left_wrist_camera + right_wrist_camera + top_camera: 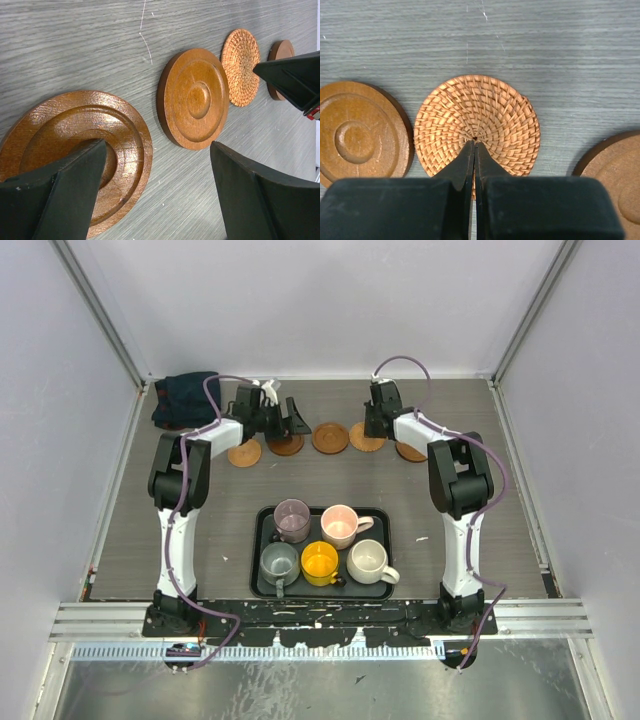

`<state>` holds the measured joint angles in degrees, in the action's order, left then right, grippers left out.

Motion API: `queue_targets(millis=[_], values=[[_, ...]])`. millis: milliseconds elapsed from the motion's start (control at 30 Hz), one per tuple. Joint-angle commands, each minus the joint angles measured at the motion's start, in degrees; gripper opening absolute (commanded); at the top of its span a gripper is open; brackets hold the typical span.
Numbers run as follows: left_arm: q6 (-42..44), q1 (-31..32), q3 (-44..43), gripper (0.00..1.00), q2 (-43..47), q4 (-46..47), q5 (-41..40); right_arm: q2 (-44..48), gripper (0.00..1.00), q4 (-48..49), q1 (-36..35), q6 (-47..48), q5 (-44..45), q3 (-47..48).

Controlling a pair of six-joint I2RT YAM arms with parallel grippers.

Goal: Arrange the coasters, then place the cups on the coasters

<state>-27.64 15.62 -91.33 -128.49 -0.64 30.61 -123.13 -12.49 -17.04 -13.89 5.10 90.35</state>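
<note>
Several round brown coasters lie in a row at the back of the table. My left gripper [282, 423] is open over the second coaster from the left [285, 444]. In the left wrist view one finger covers part of a ringed coaster [75, 145], and another coaster [195, 97] lies beyond the open left gripper [159, 147]. My right gripper [474, 143] is shut with nothing held, its tips over the centre of the woven coaster [477, 115]. The purple [292, 520], pink [340, 526], grey-green [279, 562], yellow [320, 563] and cream [368, 561] cups stand on the tray.
The black tray [262, 516] sits in the near middle between the arm bases. A dark blue cloth [185, 400] lies in the back left corner. Walls enclose the table at the back and both sides. Ringed coasters [360, 132] [615, 170] flank the woven one.
</note>
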Motion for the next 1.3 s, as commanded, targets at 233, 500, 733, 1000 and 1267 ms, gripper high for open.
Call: queue_targets(millis=[233,500,733,1000,1267], values=[[-0.26,0.09,-0.37,0.91,-2.06,0.44,2.5,-1.0,0.02,0.8,1.7,-1.05,0.42,-1.8],[-0.28,0.09,2.03,0.92,0.29,1.62,2.4,-0.44,0.02,0.8,3.61,-1.67,0.15,-2.95],[1.11,-0.06,4.05,0.93,3.39,1.95,0.25,0.53,0.02,1.91,3.63,-1.12,-2.94,-3.5],[2.78,-1.65,6.81,0.95,11.13,2.86,-4.74,6.31,0.03,3.42,3.29,0.2,-6.68,-4.1],[5.16,-3.33,12.63,0.95,20.69,2.77,-7.95,15.01,0.03,4.61,3.08,1.05,-4.92,-8.36]])
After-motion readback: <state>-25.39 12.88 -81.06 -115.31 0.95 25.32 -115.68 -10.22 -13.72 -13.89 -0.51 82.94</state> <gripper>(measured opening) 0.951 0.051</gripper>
